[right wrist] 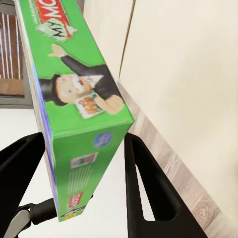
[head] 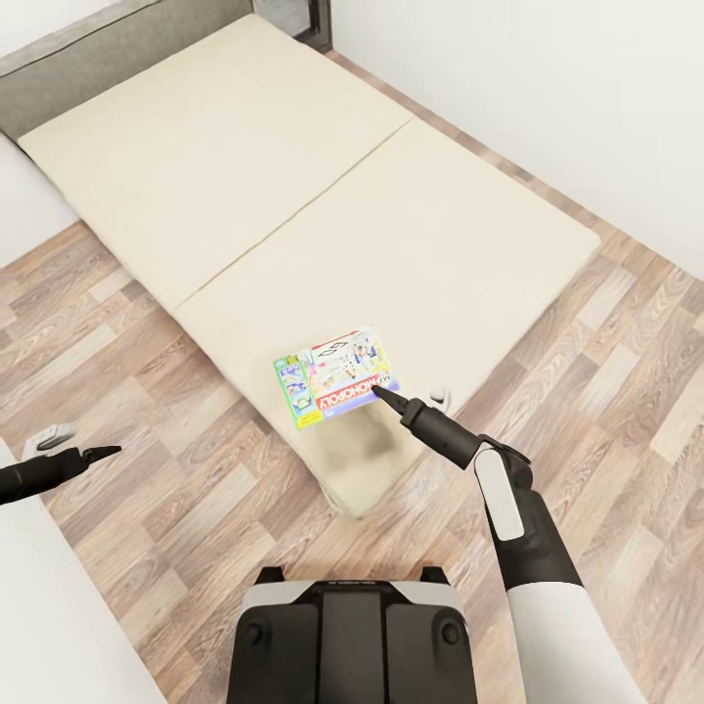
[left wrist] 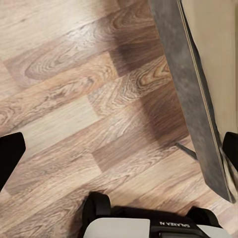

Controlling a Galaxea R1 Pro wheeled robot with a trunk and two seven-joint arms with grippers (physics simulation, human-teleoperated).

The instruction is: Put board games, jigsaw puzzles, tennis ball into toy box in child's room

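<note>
In the head view, the left gripper (head: 98, 453) is at the far left, high above the wood floor (head: 166, 508), pointing toward the bed. Its fingers appear together as one dark tip there, but in the left wrist view the two fingers (left wrist: 10, 156) sit at opposite edges of the frame, well apart, with nothing between them: the jaws are open and hold nothing. That view looks down on the floor, the grey side of the bed frame (left wrist: 191, 94) and the front of the robot base (left wrist: 148, 223).

The bed (head: 293, 196) runs diagonally across the middle of the head view, its cream mattress in two sections divided by a seam, with a grey headboard (head: 108, 49) at the upper left.

The board game (head: 339, 379), a Monopoly box with green edges, is at the near corner of the mattress. It appears slightly tilted; whether it touches the mattress cannot be told.

The right gripper (head: 389, 395) reaches in from the lower right and meets the right-hand edge of the box. In the right wrist view, the green box (right wrist: 79, 109) stands edge-on between the two dark fingers (right wrist: 144, 188), one on each side. The jaws are closed on the board game.

The white wall (head: 548, 88) is to the right.
</note>
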